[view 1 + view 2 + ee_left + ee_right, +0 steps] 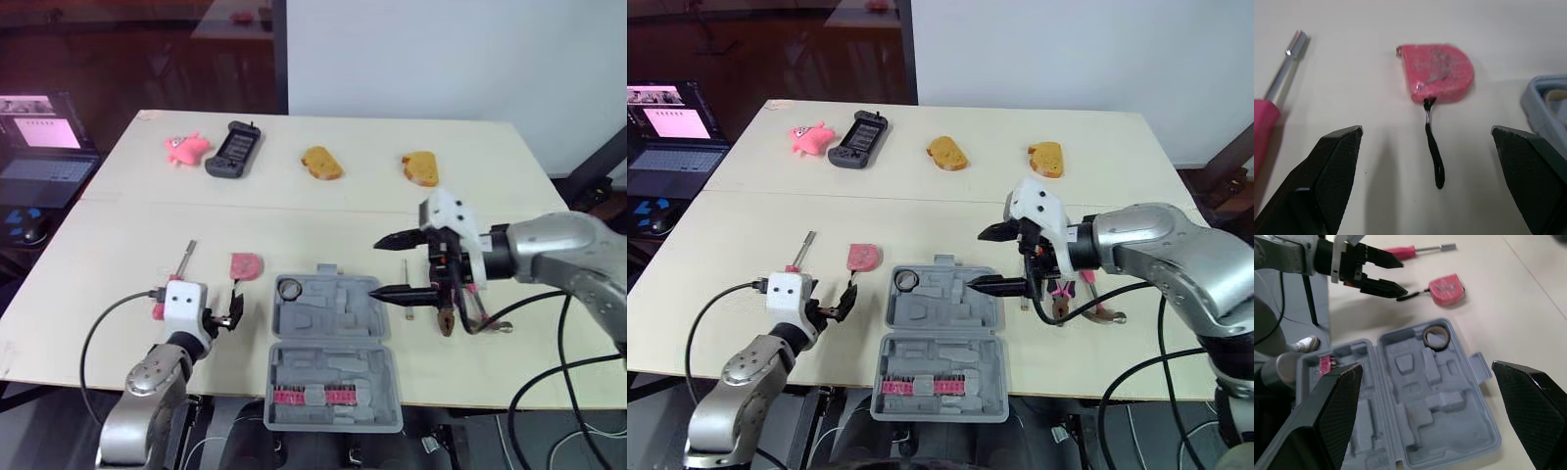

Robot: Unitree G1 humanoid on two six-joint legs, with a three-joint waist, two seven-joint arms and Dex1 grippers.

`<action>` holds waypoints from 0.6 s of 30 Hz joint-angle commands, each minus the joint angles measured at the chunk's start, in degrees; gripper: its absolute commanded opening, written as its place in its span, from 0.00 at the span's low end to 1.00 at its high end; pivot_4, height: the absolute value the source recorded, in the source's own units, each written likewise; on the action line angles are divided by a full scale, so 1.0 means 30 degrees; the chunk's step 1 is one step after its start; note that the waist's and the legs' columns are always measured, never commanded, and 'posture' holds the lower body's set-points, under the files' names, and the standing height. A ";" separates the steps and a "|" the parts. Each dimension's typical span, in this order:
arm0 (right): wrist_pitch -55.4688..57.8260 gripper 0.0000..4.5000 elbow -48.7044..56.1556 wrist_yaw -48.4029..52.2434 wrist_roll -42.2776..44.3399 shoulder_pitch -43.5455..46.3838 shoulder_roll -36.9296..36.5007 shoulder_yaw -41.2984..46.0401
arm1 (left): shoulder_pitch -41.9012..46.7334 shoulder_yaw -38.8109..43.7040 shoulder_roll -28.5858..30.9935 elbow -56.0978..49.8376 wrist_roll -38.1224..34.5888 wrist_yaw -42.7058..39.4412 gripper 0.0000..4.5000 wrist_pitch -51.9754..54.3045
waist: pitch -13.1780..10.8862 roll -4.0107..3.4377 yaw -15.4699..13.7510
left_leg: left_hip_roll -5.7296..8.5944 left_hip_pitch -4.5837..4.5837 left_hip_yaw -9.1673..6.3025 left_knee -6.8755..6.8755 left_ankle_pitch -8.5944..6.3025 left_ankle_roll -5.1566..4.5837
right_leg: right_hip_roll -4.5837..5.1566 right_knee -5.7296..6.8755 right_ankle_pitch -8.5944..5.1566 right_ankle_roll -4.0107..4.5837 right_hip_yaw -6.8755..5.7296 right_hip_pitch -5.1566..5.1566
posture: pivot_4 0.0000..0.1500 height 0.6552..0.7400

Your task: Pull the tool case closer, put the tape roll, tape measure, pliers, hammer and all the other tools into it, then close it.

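Right gripper point(1425, 368): fingers spread wide above the open case point(1415, 431). Tape roll point(1436, 338) lies in a corner compartment of the case. On the tabletop point(1528, 308) past that corner: tape measure point(1447, 289), screwdriver point(1415, 251). Left gripper point(1400, 279), fingers apart, is just beside the tape measure's strap.

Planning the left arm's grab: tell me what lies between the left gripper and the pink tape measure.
Left wrist view: between the open left gripper and the tape measure lies only its black strap on bare table.

Matt grey plastic tool case point(1440, 404), scuffed pink plastic tape measure point(1440, 73)
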State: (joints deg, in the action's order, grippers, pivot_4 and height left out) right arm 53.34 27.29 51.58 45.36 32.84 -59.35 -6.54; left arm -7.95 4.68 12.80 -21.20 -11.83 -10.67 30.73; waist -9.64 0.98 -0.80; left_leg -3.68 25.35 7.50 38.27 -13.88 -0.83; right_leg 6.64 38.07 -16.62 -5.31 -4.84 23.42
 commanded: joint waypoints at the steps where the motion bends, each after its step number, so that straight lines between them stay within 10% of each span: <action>1: 0.0270 1.00 0.0466 -0.0147 -0.0173 0.0443 0.0361 0.0394 | 0.1005 -0.0657 -0.0544 0.1492 0.0592 0.0194 0.98 -0.1341 | 0.0000 0.0001 0.0036 | 0.0000 -0.0001 0.0001 0.0007 -0.0001 -0.0001 | 0.0000 0.0001 0.0001 -0.0001 -0.0001 -0.0004 | 1.00 0.75; 10: 0.1164 1.00 0.0796 -0.0294 -0.0273 0.0407 0.0285 0.1048 | 0.2205 -0.1353 -0.0812 0.3556 0.1796 0.0593 0.98 -0.2772 | 0.0001 0.0001 0.0055 | -0.0004 -0.0001 0.0003 0.0006 -0.0003 -0.0004 | 0.0003 0.0004 0.0002 -0.0002 -0.0001 0.0001 | 1.00 0.75; 16: 0.1695 1.00 0.1119 -0.0405 -0.0153 0.0270 0.0297 0.1451 | 0.2273 -0.1633 -0.1085 0.3802 0.1749 0.0210 0.46 -0.2421 | 0.0001 0.0002 0.0033 | -0.0003 0.0000 0.0002 0.0007 -0.0003 -0.0005 | 0.0013 0.0003 0.0001 -0.0002 -0.0001 0.0001 | 1.00 0.75; 18: 0.1786 1.00 0.1098 -0.0350 -0.0224 0.0262 0.0281 0.1506 | 0.2346 -0.1579 -0.1195 0.3915 0.1737 0.0252 0.46 -0.2478 | 0.0001 0.0001 0.0046 | -0.0002 0.0000 0.0002 0.0007 -0.0004 -0.0005 | 0.0015 0.0003 0.0001 -0.0002 -0.0001 0.0000 | 1.00 0.75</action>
State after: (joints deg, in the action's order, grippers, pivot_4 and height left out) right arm 58.77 29.21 50.43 44.62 32.87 -57.73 -3.94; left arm -1.52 0.25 9.43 -8.86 -6.82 -9.91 23.66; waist -9.64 0.98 -0.66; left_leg -3.69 25.35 7.51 38.29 -13.89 -0.85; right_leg 6.69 38.08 -16.61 -5.32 -4.85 23.42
